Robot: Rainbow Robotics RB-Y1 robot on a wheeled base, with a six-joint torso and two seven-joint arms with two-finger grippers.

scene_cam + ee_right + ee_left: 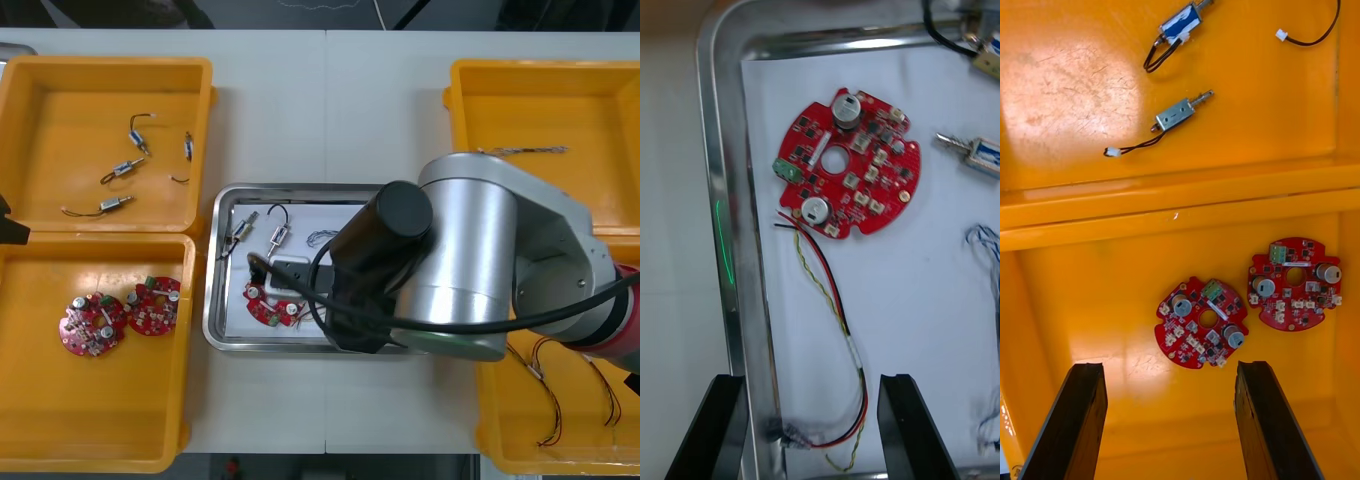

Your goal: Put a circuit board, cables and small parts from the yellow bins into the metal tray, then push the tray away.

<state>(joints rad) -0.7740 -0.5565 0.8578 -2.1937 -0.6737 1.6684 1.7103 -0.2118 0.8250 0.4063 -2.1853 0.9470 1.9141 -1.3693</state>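
Cable (836, 300) rests in tray (722, 225) — right gripper (811, 379) spread above.

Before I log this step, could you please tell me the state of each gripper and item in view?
Right gripper: open, over the metal tray.
Left gripper: open, above a yellow bin.
Circuit board: lying flat in the tray.
Red and yellow cable: loose, lying in tray.

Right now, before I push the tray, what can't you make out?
- Front view: the right arm hides the metal tray's right side and part of the near right yellow bin.
- Right wrist view: the blue and white cable and a small metal part run off the picture's edge.
- Same view: the red and yellow cable's connector is too small to identify.
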